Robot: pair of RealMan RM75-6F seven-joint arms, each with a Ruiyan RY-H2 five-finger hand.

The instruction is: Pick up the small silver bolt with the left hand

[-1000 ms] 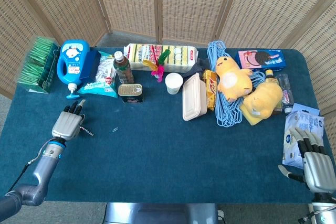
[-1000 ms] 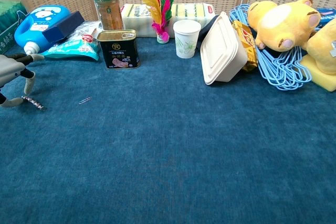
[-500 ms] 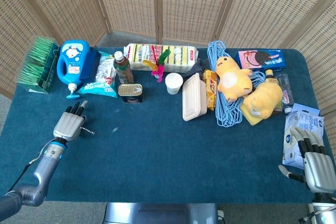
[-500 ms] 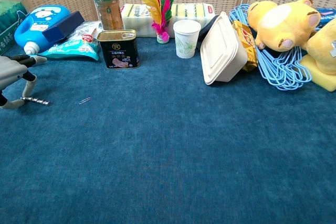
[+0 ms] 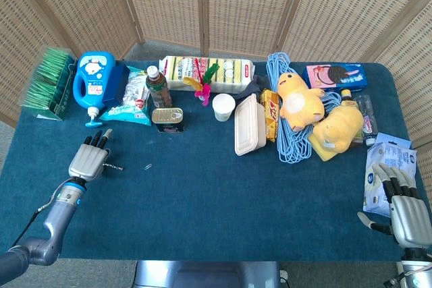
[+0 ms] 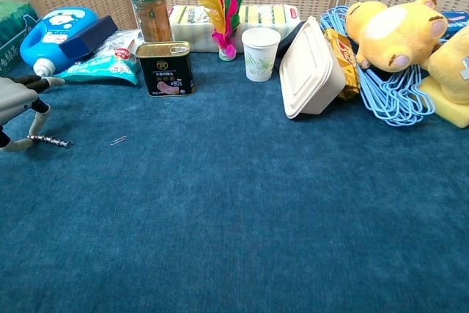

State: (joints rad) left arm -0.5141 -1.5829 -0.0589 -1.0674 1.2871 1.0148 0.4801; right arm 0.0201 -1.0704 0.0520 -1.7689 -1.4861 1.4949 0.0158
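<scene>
Bolt (image 6: 50, 139) flatter than before, between left hand (image 6: 16, 104) fingers (image 6: 38, 118).

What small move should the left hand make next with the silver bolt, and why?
Probably lift a little, straight up. In the chest view the left hand pinches one end of the silver bolt between fingertips, while the bolt lies low over the blue table cloth; whether its free end touches cannot be told. A short lift would show if the pinch holds.
</scene>
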